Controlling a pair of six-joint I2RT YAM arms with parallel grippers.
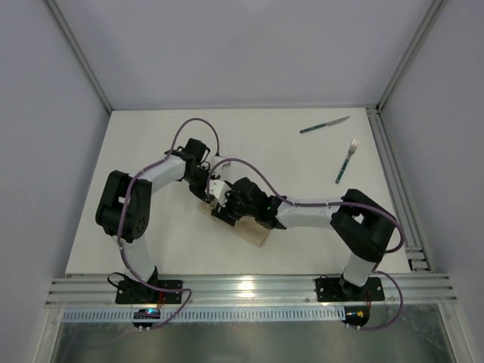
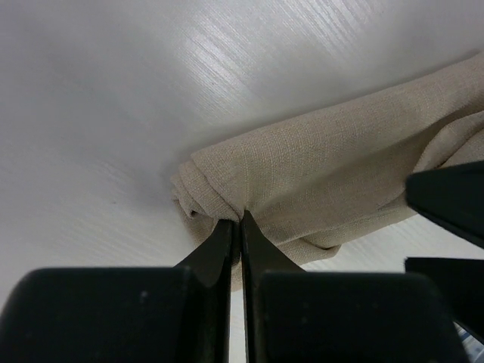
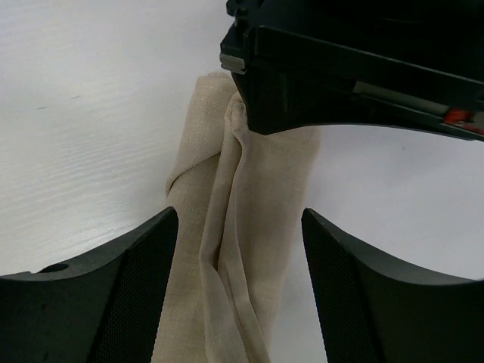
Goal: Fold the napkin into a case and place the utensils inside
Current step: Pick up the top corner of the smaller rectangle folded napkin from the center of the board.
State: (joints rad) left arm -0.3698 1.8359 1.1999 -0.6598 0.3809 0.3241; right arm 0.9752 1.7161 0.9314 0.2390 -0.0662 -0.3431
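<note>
Seen from above, the bunched napkin point(image 1: 255, 236) lies mid-frame on the worktop point(image 1: 151, 144), knife point(image 1: 324, 125) and fork point(image 1: 347, 162) well apart at upper right; the left wrist view shows the left pincer point(image 2: 236, 221) pinched onto its end; the right wrist view, the right pincer point(image 3: 238, 219) spread astride it.

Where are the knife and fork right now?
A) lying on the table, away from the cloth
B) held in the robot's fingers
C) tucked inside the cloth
A: the knife and fork lie bare near the table's far right corner, well apart from the napkin.
</note>
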